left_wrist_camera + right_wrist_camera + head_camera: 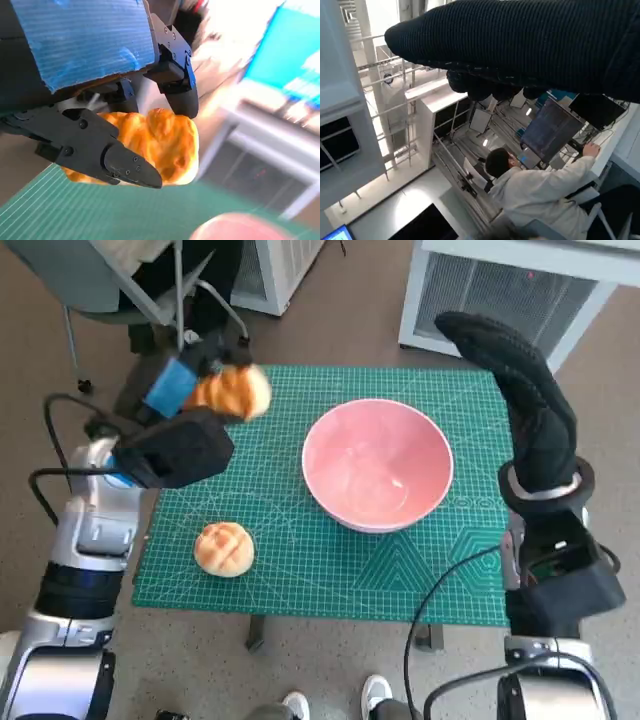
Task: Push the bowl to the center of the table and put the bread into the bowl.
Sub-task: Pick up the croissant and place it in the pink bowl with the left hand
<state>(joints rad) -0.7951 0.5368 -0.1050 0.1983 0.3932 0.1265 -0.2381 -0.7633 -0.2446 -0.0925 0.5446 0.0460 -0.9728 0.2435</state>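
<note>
Already airborne: bread (235,392) is gripped in the left hand (195,375), above the far-left corner of the green cutting mat (300,570), well apart from the pink bowl (377,462). Left wrist view shows the fingers (130,167) wrapped across the golden crust, so the grasp looks firm, though that frame is blurred, so exact contact is unclear.

Bowl sits roughly mid-mat, slightly toward the robot's right, upright, nothing in it. Push step looks done, judging by position; the step in hand is carrying bread to the bowl.

To do it well: keep the grip steady, carry the bread across toward the robot's right until it hangs over the bowl's opening, lower it inside the rim, then release. Dropping from high risks a bounce out, and clipping the rim could shove the bowl.

Orientation: bread looks like a rounded lump, slightly longer than wide. Its long axis seems to run roughly across the fingers; no clear front or pointing end.

Second bun (224,548) lies on the mat's near-left part. Right hand (525,395) is raised to the right of the bowl, holding nothing, fingers extended.
</note>
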